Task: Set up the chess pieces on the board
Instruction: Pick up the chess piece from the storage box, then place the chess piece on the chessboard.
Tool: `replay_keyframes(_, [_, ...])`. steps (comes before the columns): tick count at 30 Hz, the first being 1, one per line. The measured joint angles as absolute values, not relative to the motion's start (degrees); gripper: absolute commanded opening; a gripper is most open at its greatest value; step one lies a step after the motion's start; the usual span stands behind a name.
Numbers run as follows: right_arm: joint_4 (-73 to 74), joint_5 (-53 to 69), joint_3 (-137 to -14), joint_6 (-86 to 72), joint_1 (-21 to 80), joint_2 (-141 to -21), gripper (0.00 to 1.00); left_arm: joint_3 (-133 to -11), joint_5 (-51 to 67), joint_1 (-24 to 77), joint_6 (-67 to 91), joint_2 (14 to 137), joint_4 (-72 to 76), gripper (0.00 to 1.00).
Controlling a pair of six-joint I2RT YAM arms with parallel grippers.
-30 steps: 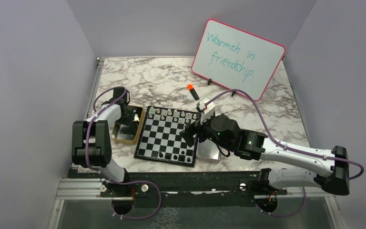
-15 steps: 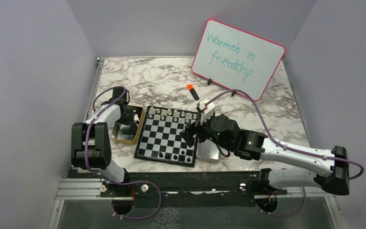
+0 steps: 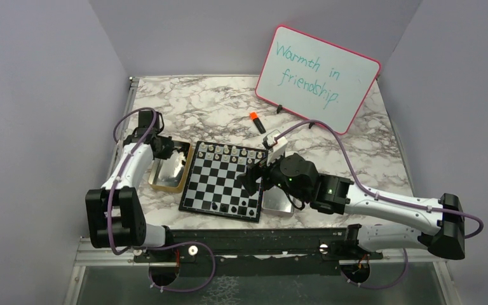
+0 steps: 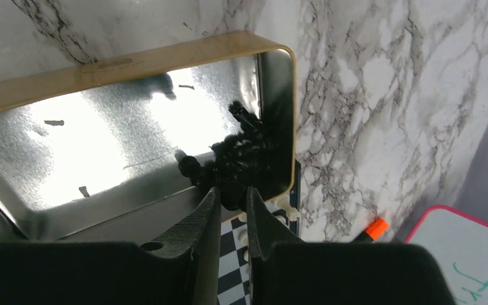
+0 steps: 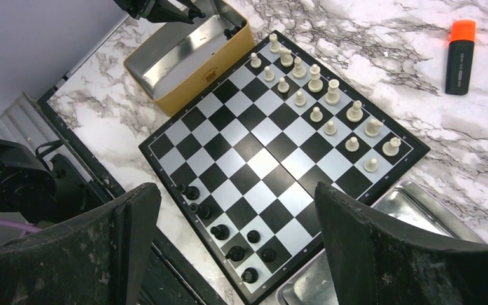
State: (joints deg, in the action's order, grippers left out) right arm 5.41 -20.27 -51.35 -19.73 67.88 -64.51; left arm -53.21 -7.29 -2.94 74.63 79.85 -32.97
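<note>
The board [image 3: 219,181] lies mid-table, seen up close in the right wrist view [image 5: 273,159]. White chess pieces [image 5: 318,95] fill its two far rows. Several black pieces [image 5: 229,235] stand at its near right corner. More black pieces [image 4: 248,146] are heaped in a corner of the gold tray [image 4: 133,60]. My left gripper [image 4: 232,190] hangs over that heap, shut on one black piece [image 4: 232,197]; from above it [image 3: 168,147] sits over the tray's far end. My right gripper [image 5: 235,194] hovers wide open above the board's near right part, holding nothing.
The gold tray [image 3: 168,168] touches the board's left side. A silver metal tray [image 3: 278,202] lies at the board's right. An orange-capped marker [image 3: 257,122] lies behind the board. A pink-rimmed whiteboard [image 3: 318,76] leans at the back right. Walls close in on both sides.
My left gripper has closed on a black piece over the gold tray, and the left arm has risen. The right arm has hardly moved.
</note>
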Motion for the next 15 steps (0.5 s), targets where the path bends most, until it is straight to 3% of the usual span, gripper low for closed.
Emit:
replay_keyframes(9, [-1.48,-17.96,-50.19,-21.17,67.85,-65.6,0.9,-55.81,2.35,-3.01,71.83,75.72,-33.06,0.1])
replay_keyframes(15, [-6.13,-10.74,-50.19,-22.06,63.11,-68.12,0.76,-55.51,12.21,-3.01,69.91,74.56,-31.29,0.08])
